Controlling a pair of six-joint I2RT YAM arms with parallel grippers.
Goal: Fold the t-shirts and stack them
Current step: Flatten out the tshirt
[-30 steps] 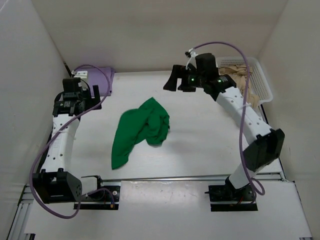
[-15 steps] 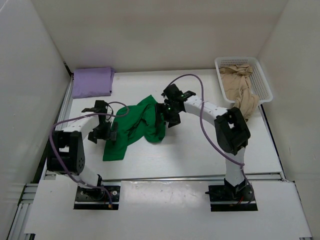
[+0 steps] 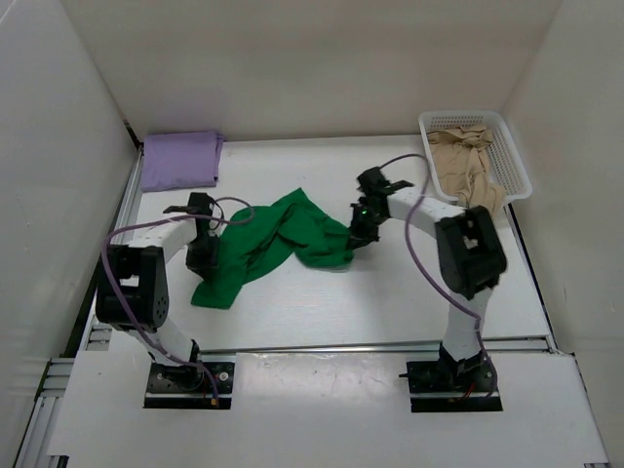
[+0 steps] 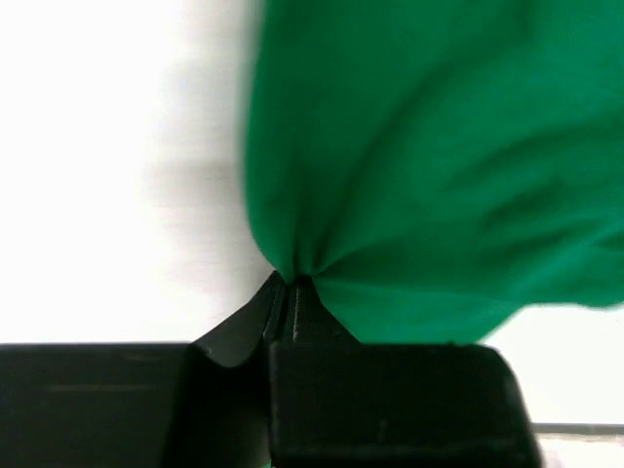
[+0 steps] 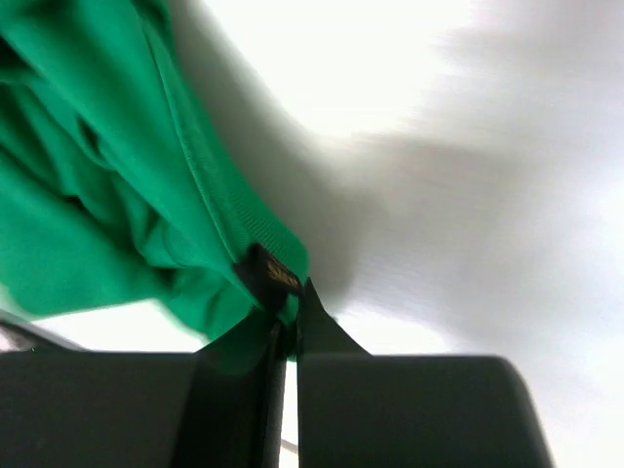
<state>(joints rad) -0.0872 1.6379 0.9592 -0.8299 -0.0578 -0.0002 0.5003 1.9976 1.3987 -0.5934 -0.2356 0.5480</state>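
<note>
A crumpled bright green t-shirt [image 3: 278,239] lies stretched across the middle of the table. My left gripper [image 3: 202,255] is shut on its left edge; the left wrist view shows the green cloth [image 4: 419,185] gathered into a pinch at my closed jaws [image 4: 290,285]. My right gripper [image 3: 359,234] is shut on the shirt's right end, and the right wrist view shows the collar with its black label [image 5: 268,275] caught between the closed jaws [image 5: 291,310]. A folded lavender t-shirt [image 3: 179,159] lies at the back left. A tan t-shirt [image 3: 466,168] spills from the basket.
A white mesh basket [image 3: 507,146] stands at the back right, with tan cloth hanging over its near rim. White walls close in the table on the left, back and right. A metal rail [image 3: 322,346] runs along the near edge in front of the arm bases.
Both grippers came down onto the green shirt and shut on it. The right one has pulled its end to the right, spreading the cloth wider; the left one has shifted a little on the left edge.
</note>
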